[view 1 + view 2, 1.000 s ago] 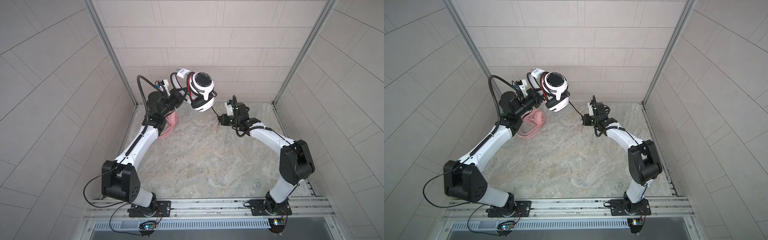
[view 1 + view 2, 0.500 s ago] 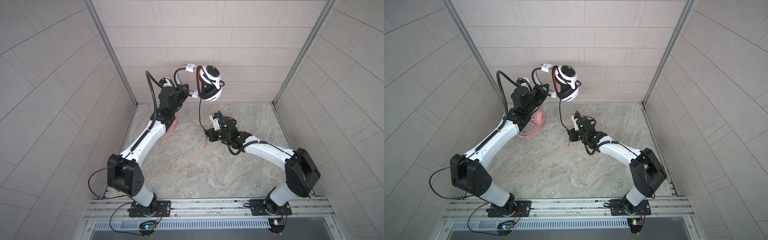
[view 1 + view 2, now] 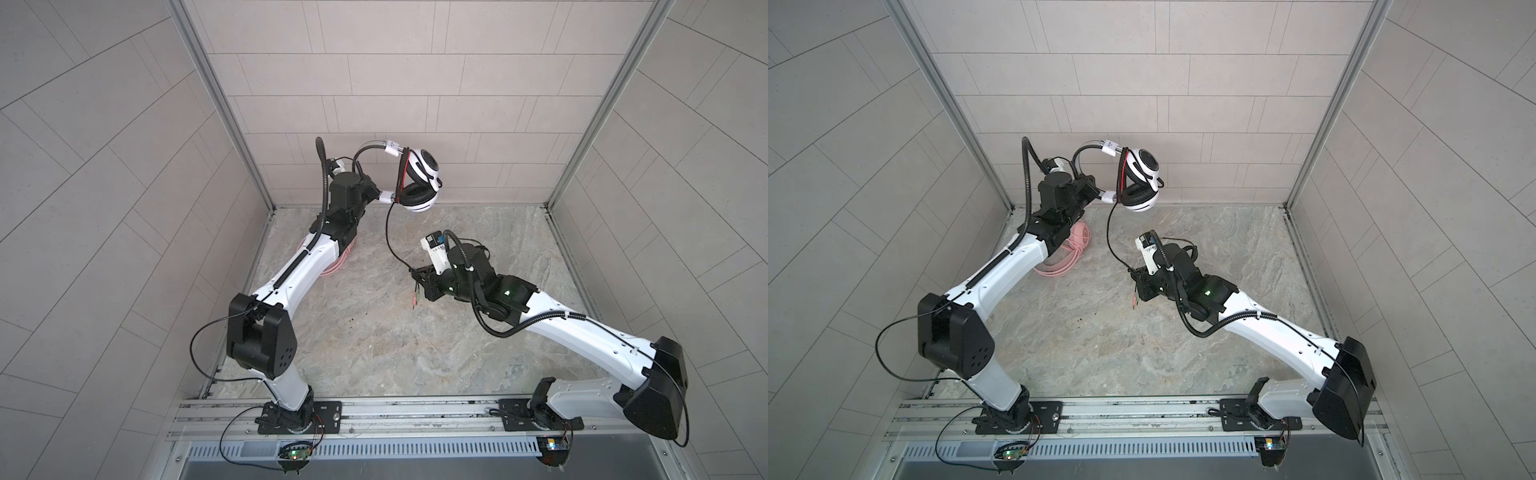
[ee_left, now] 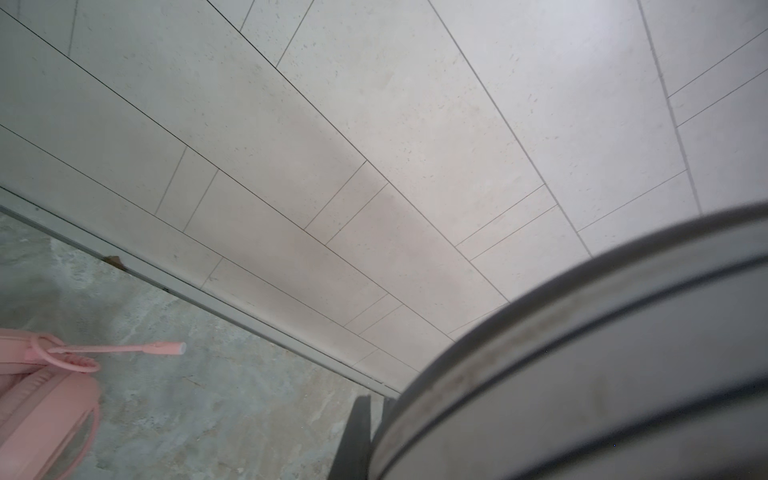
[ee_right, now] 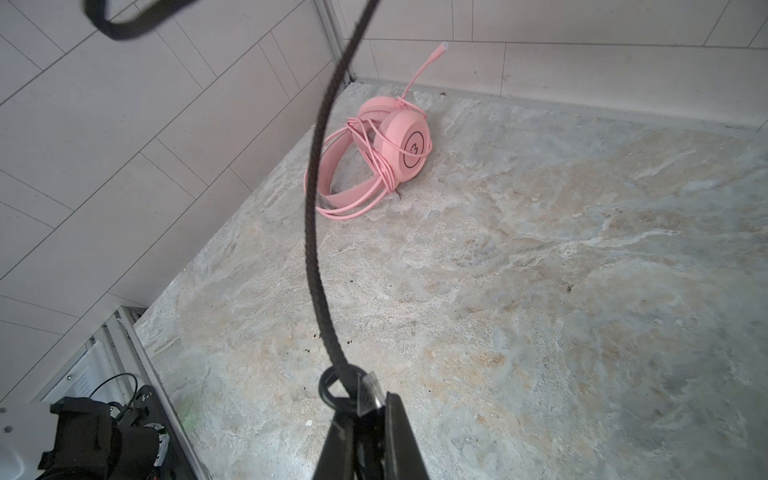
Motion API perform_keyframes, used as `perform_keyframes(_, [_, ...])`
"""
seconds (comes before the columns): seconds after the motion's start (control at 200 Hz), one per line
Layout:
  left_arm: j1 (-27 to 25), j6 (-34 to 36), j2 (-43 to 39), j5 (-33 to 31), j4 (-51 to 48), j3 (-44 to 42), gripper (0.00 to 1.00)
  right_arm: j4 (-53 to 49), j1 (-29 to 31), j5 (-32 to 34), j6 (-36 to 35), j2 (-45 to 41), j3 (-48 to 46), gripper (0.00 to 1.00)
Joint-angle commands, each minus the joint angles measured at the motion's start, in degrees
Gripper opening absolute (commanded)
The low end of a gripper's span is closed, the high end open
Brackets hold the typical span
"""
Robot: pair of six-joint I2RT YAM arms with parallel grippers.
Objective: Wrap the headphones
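The white-and-black headphones (image 3: 419,178) (image 3: 1142,178) hang in the air near the back wall. My left gripper (image 3: 374,192) (image 3: 1092,189) is shut on their headband, which fills the lower right corner of the left wrist view (image 4: 602,353). Their black cable (image 3: 387,232) (image 3: 1108,237) (image 5: 311,232) drops in a slack curve to my right gripper (image 3: 417,278) (image 3: 1136,276) (image 5: 365,411), which is shut on it near its end. The plugs (image 3: 415,297) dangle just below the gripper. The pink headphones (image 3: 1075,245) (image 5: 395,149) (image 4: 41,407) lie on the floor by the left wall with their cable wound round them, partly under my left arm.
Tiled walls close in the left, back and right sides. A metal rail (image 3: 374,415) carrying both arm bases runs along the front. The stone floor (image 3: 374,332) has a few dark specks in the middle.
My right gripper has pulled the cable end down and toward the front. My left arm has turned the headset and carried it a little to the right, and the cable now hangs longer.
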Motion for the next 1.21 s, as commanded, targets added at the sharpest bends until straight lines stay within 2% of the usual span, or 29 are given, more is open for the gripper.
perform_keyframes(0.0, [-0.76, 3.58, -0.54, -3.72, 2.02, 2.56, 0.0, -5.26, 0.17, 3.23, -2.11, -3.89, 4.04, 0.0])
perform_keyframes(0.28, [-3.63, 14.01, -0.48, -8.14, -1.56, 0.52, 0.0, -12.49, 0.21, 6.57, -7.36, -5.79, 15.75, 0.0])
perform_keyframes(0.51, [-6.83, 19.69, -2.63, -8.2, -3.03, -4.76, 0.0, -16.04, -0.02, 11.06, -13.28, -3.96, 22.66, 0.0])
perform_keyframes(0.841, [-7.94, 20.16, -7.92, -3.29, -4.59, -13.64, 0.0, -17.08, -5.53, 12.45, -17.13, -2.58, 27.07, 0.0])
perform_keyframes(1.201, [-8.16, 22.12, -14.93, 11.78, -8.79, -17.63, 0.0, -17.94, -13.92, 9.38, -18.05, -2.13, 27.09, 0.0])
